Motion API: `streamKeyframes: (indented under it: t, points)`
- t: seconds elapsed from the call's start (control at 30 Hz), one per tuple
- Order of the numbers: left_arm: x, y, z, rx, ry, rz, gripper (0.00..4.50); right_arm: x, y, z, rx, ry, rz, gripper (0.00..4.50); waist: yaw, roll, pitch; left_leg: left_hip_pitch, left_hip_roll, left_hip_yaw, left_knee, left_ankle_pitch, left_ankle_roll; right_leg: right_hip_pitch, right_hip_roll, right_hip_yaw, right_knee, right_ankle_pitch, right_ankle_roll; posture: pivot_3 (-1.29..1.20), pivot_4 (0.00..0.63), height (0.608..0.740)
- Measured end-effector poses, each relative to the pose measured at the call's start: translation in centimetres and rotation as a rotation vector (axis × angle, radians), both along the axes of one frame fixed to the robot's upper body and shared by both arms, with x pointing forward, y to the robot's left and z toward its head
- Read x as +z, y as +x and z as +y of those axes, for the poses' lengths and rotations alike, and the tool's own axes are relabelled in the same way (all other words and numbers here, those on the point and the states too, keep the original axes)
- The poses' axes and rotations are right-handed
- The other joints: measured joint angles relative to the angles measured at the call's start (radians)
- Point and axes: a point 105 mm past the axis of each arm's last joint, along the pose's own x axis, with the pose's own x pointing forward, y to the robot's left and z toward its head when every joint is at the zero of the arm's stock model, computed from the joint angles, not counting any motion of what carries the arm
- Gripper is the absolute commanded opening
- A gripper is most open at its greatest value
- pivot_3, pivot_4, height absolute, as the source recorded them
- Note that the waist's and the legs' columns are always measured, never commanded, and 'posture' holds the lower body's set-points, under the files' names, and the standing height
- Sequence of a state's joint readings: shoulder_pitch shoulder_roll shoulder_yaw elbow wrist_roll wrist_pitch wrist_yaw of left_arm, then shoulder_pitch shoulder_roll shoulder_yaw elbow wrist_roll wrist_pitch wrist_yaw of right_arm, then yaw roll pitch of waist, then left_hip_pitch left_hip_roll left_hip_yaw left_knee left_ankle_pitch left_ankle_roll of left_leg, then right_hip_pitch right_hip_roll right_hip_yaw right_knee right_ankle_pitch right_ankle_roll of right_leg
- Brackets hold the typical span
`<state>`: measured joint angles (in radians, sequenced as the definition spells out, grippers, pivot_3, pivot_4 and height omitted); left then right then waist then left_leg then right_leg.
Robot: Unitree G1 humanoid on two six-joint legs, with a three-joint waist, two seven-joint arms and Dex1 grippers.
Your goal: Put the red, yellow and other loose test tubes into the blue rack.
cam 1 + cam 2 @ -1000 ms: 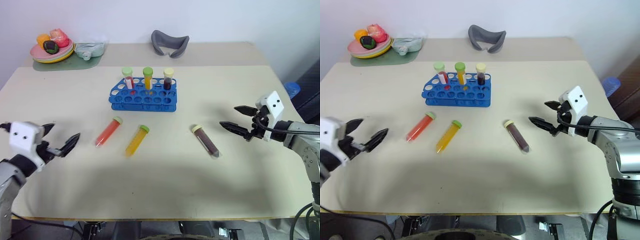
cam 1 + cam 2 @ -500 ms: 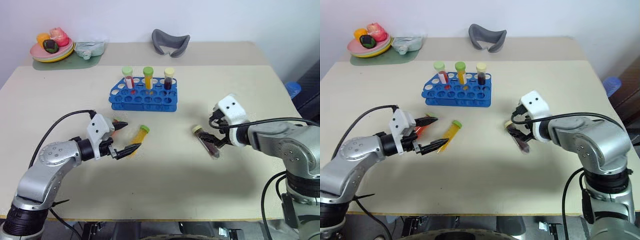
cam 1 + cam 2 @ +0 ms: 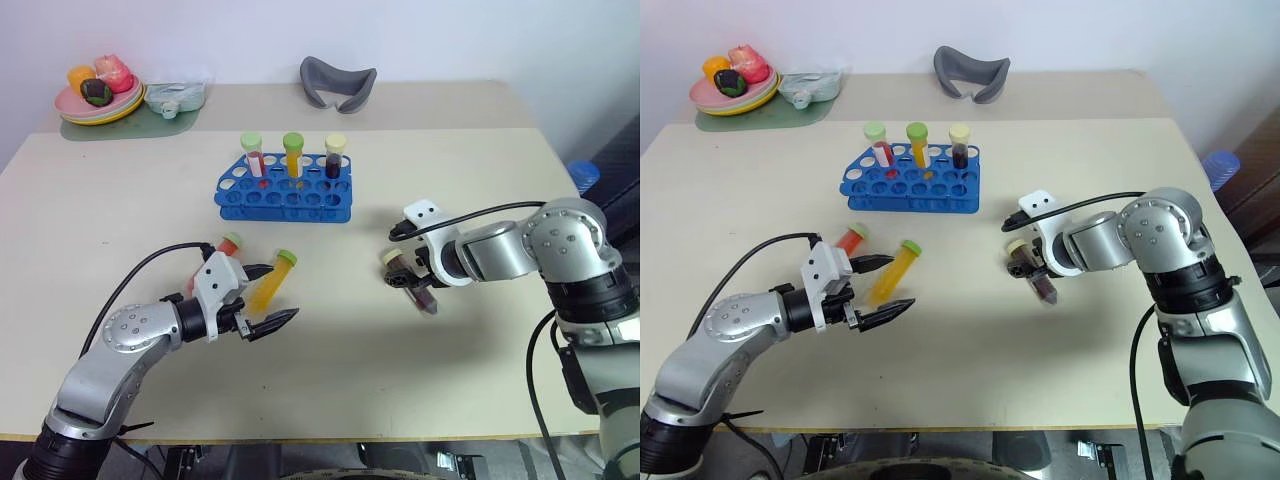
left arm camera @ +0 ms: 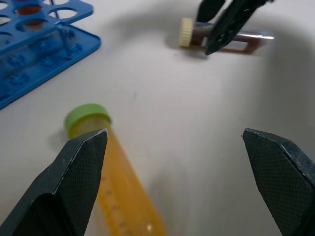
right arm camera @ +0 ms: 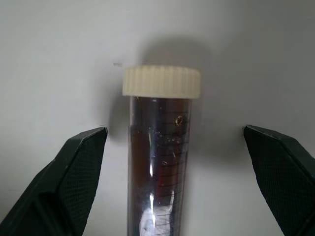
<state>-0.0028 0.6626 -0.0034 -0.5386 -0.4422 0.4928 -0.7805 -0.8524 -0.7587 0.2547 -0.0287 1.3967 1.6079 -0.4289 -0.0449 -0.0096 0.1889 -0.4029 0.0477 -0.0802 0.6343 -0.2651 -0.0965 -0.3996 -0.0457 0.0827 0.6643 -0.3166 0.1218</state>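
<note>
Blue rack sits mid-surface toward the far side: bright blue moulded plastic, rectangular, two tiers, top pierced with rows of round holes. Three capped tubes stand upright in its back row: red fill with green cap, yellow fill with green cap, dark fill with cream cap. Three loose tubes lie flat on the matte beige surface nearer to me. The red tube is mostly hidden behind my left arm; I see its green cap and a bit of red. The yellow tube is clear plastic with printed graduations and a ribbed green screw cap, lying just beside the left claw. That claw is spread wide, black textured fingers either side of the yellow tube's body, not pinching it. The right claw is also spread wide, pointing down over the dark tube, one finger on each side with a gap; no contact that I can see. The dark tube is a clear cylinder with brown-maroon fill, graduation lines and a ribbed cream cap. At the far edge: a pink plate with rounded toy food, and a grey curved cushion-like piece.
</note>
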Motion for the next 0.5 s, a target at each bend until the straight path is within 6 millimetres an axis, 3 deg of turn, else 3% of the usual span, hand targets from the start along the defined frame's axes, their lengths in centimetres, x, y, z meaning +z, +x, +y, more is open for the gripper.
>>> streamKeyframes:
  t: [0.17,0.27,0.4,0.5]
  points:
    - [-0.39,-0.32,0.21,0.024,-0.001,0.012,4.47,-0.09,0.23,0.06,-0.006,-0.066,0.028,4.50,0.000,0.000,0.000,-0.001,0.000,-0.001,0.000,0.000,0.000,-0.001,0.000,0.000,0.000,0.000,0.000,0.00,0.150,0.740]
    - [-0.49,-0.51,0.29,0.029,-0.002,0.016,4.50,-0.05,0.28,0.15,-0.007,-0.079,0.033,3.67,0.000,0.000,0.000,-0.002,0.000,-0.001,0.000,0.000,0.000,-0.001,0.000,-0.001,0.000,0.000,0.000,0.00,0.150,0.740]
    - [-0.44,-0.57,0.30,0.029,-0.003,0.014,4.50,-0.05,0.34,0.26,-0.013,-0.079,0.041,1.72,0.000,0.000,0.000,-0.002,0.000,-0.001,0.001,0.000,0.000,-0.001,0.000,-0.001,0.000,0.000,0.000,0.00,0.150,0.740]
    - [-0.43,-0.57,0.30,0.029,-0.003,0.013,4.50,-0.05,0.32,0.44,-0.014,-0.075,0.044,1.72,0.000,0.000,0.000,-0.002,0.000,-0.001,0.001,0.000,0.000,-0.001,0.000,-0.001,0.000,0.000,0.000,0.00,0.150,0.740]
